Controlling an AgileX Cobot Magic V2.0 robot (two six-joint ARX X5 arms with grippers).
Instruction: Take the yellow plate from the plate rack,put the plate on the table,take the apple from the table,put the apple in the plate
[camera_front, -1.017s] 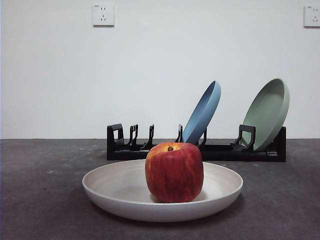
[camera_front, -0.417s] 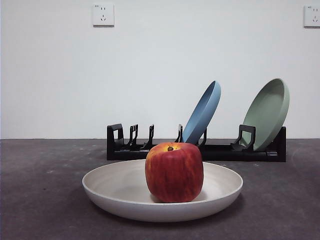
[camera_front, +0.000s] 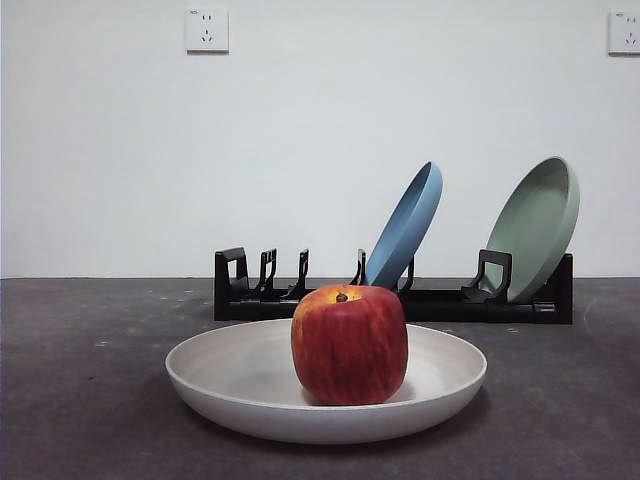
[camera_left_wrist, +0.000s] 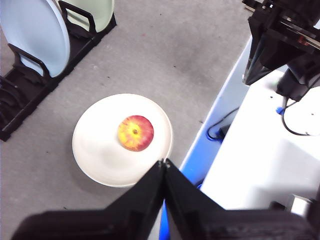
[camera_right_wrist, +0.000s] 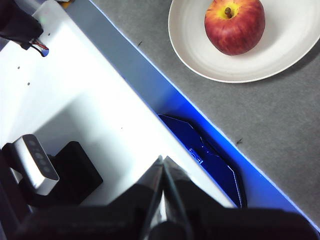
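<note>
The apple (camera_front: 349, 343) sits upright in the middle of the yellow plate (camera_front: 250, 385), stem up. The plate lies flat on the table (camera_front: 80, 400). Behind it stands the plate rack (camera_front: 300, 300). A blue plate (camera_front: 405, 225) and a pale green plate (camera_front: 535, 225) lean in its slots. The slots at the other end have no plate in them. The left gripper (camera_left_wrist: 164, 162) is up high, off the plate's edge, with its jaws pressed together and nothing in them. The right gripper (camera_right_wrist: 163, 160) is back over the white bench (camera_right_wrist: 75, 100), jaws pressed together too, holding nothing.
</note>
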